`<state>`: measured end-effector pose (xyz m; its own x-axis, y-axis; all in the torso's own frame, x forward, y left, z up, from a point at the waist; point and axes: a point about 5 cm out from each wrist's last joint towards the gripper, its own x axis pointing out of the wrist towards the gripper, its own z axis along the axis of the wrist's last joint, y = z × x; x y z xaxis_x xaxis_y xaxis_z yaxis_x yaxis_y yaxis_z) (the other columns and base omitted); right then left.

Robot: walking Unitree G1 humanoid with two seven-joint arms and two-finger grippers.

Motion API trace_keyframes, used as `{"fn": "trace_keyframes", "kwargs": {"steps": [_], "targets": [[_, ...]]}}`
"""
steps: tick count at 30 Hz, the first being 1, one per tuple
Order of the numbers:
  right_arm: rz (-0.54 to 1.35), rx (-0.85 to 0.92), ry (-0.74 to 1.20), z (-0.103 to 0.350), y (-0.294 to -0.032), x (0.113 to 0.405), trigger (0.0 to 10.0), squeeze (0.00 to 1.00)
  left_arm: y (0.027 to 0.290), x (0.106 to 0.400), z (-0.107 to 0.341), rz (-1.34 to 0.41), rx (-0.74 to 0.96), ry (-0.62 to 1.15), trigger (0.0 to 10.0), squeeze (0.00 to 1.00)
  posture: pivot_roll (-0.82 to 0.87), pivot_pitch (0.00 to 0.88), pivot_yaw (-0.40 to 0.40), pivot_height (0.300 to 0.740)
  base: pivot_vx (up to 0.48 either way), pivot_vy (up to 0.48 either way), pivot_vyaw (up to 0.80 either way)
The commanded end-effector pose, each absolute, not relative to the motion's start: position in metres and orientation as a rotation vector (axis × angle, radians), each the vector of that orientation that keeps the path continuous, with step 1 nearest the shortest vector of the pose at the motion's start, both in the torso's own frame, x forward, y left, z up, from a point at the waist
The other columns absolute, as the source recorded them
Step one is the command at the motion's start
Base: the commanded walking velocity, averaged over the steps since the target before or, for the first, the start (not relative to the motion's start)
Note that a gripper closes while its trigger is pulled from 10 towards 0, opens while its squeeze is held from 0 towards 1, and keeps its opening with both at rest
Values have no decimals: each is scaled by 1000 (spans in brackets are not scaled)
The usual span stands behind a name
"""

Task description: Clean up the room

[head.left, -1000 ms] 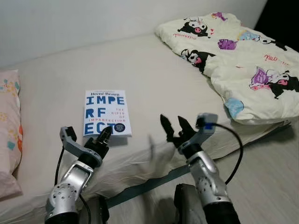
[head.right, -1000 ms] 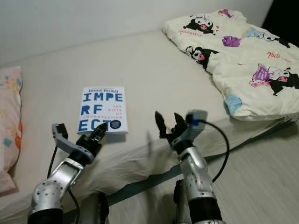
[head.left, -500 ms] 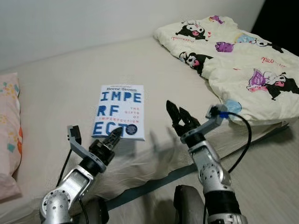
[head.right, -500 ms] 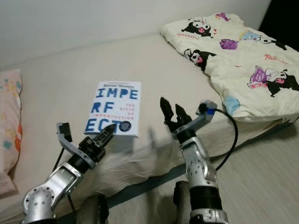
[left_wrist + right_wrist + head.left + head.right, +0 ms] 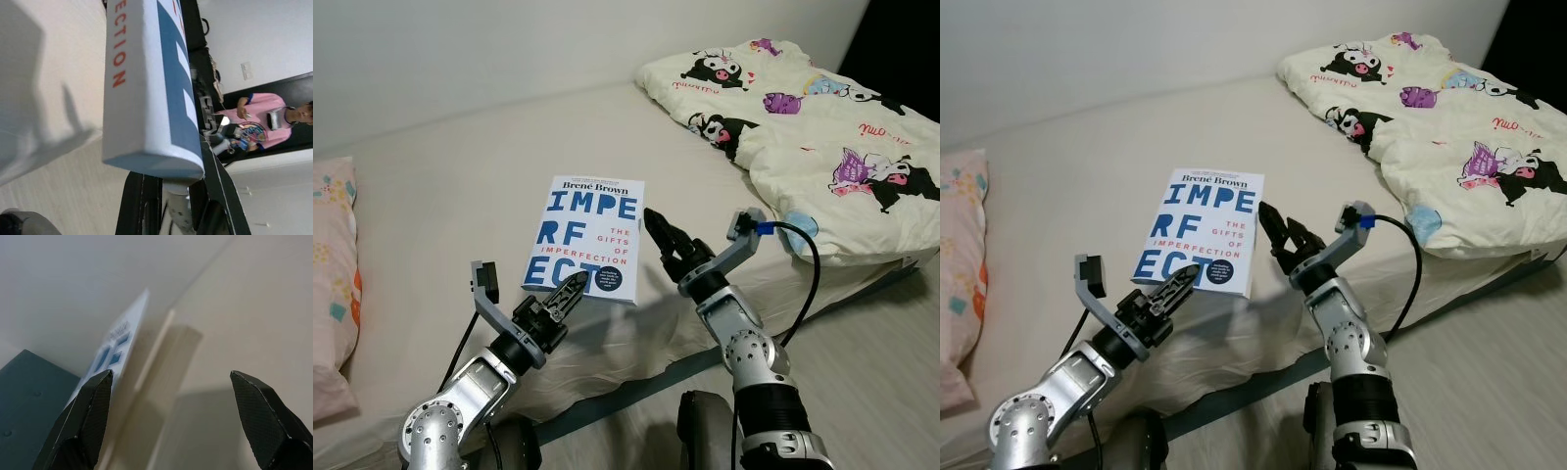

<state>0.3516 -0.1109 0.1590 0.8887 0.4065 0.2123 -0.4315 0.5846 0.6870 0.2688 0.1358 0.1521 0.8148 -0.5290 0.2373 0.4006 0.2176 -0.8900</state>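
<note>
One book point(image 5: 587, 241) is tilted up off the bed point(image 5: 460, 186), its near edge held up by the left gripper, and the right arm is reaching for it. Farthest left, a pink patterned pillow point(image 5: 333, 255) rests at the bed's end. Next comes the left gripper point(image 5: 566, 292), its tips at the book's near corner; the left wrist view looks along the book's spine from very close, with its near edge pinched between those jaws. To the right of the book, the right gripper point(image 5: 664, 236) hovers just beside the long edge with its fingers point(image 5: 93, 406) spread wide and nothing between them.

The step in hand looks like picking the book up as part of tidying. The book's near edge is already raised off the bedding, so the next move probably calls for the other arm to steady or lift the opposite side.

The bed is covered in a plain beige sheet, slightly rumpled at the front. At far right a cream blanket point(image 5: 822, 117) printed with cartoon figures is bunched up. A pale wall point(image 5: 509, 49) stands behind, and wood-look floor point(image 5: 891, 392) shows at lower right.
</note>
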Motion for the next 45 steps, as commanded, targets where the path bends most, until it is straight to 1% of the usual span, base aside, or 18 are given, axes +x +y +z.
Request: {"fn": "trace_keyframes", "kwargs": {"steps": [1,4,5,8,9,10,11,14,15,19,20,22,23,36,45], "targets": [[496,837,-1,156,-106,353,10000,1000,132,264,160,-696,-1186,101,0,0,-48,146,8,558,0,0,0],[496,841,3,156,-106,353,10000,1000,132,264,160,-705,-1181,104,0,0,-48,145,8,558,0,0,0],[516,833,20,155,-104,353,10000,965,129,263,161,-718,-1170,114,0,0,-48,144,8,558,0,0,0],[536,824,40,154,-101,353,10000,965,127,263,161,-726,-1160,123,0,0,-49,141,8,558,0,0,0],[549,818,54,154,-99,353,10000,718,125,263,161,-729,-1154,130,0,0,-49,141,8,558,0,0,0],[549,818,54,154,-99,353,10000,718,125,263,161,-729,-1154,130,0,0,-49,141,8,558,0,0,0],[598,802,73,154,-93,351,10000,0,122,264,160,-741,-1142,140,0,0,-54,135,9,558,0,0,0],[639,789,87,155,-89,350,10000,0,119,264,160,-755,-1133,150,0,0,-55,132,10,558,0,0,0],[684,777,102,156,-84,348,10000,0,115,265,160,-769,-1126,158,0,0,-57,131,11,558,0,0,0],[696,787,114,156,-83,348,10000,0,115,266,161,-763,-1128,157,0,0,-56,132,11,558,0,0,0],[696,790,118,155,-83,348,5216,0,115,267,161,-758,-1129,156,0,0,-57,132,12,558,0,0,0],[696,791,123,155,-83,348,5216,0,116,267,161,-754,-1129,155,0,0,-58,132,12,558,0,0,0],[696,795,126,155,-83,348,0,0,116,268,161,-750,-1129,154,0,0,-58,133,12,558,0,0,0],[698,800,114,154,-87,346,0,0,118,271,160,-720,-1141,145,0,0,-61,135,14,558,0,0,0],[675,838,83,159,-91,349,0,0,119,273,161,-711,-1146,139,0,0,-61,136,14,558,0,0,0]]}}
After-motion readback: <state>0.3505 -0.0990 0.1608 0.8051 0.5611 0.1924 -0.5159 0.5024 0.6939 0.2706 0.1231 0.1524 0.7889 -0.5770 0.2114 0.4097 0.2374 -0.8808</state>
